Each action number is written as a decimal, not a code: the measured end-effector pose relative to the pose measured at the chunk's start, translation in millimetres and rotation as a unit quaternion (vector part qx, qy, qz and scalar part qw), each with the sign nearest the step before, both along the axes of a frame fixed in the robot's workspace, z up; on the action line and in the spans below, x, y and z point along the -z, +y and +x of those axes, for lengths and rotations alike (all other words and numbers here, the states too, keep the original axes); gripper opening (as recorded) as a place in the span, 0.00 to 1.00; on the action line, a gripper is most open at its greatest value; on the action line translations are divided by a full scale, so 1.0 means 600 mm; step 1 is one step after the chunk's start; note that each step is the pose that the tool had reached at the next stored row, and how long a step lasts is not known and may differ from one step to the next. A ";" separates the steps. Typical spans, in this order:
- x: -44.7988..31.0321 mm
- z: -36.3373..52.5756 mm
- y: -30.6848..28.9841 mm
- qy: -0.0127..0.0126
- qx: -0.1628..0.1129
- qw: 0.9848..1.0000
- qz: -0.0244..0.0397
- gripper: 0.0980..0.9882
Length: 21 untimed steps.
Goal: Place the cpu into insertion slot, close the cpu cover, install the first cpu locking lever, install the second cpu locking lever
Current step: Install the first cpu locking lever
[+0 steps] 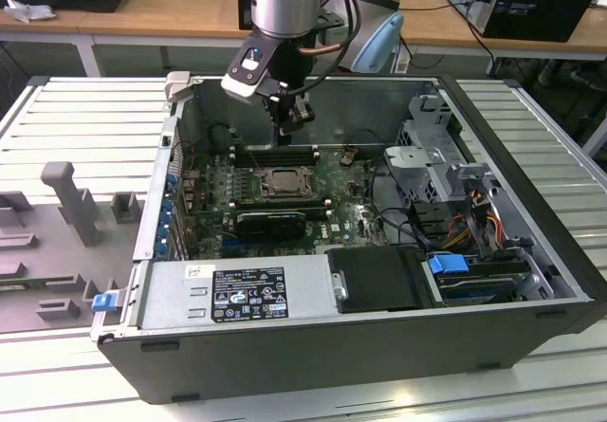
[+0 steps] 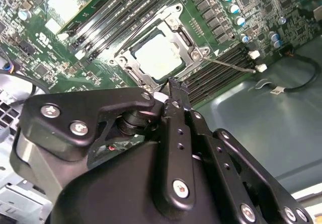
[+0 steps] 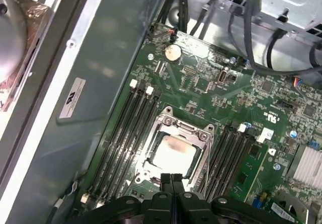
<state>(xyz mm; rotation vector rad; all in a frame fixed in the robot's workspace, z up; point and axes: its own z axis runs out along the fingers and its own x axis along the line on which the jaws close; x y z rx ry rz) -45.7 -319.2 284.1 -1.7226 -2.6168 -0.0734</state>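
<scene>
Office desks stand behind an open computer case (image 1: 379,346). Left of centre in the exterior view, the gripper (image 1: 283,137), fingers (image 3: 166,181) pressed together and empty, hangs over the cpu (image 3: 173,151) seated under the cpu cover (image 3: 187,129). Descending off-line, the tips could scrape the green board (image 3: 201,83).
</scene>
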 end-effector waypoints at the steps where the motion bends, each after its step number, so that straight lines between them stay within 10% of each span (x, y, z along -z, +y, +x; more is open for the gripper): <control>1: 0.000 0.000 0.0000 0.000 -0.005 1.000 0.000 0.01; 14: 0.000 0.000 0.0000 0.000 -0.083 0.997 0.000 0.01; 21: 0.000 0.000 0.0000 0.000 -0.128 0.992 0.000 0.01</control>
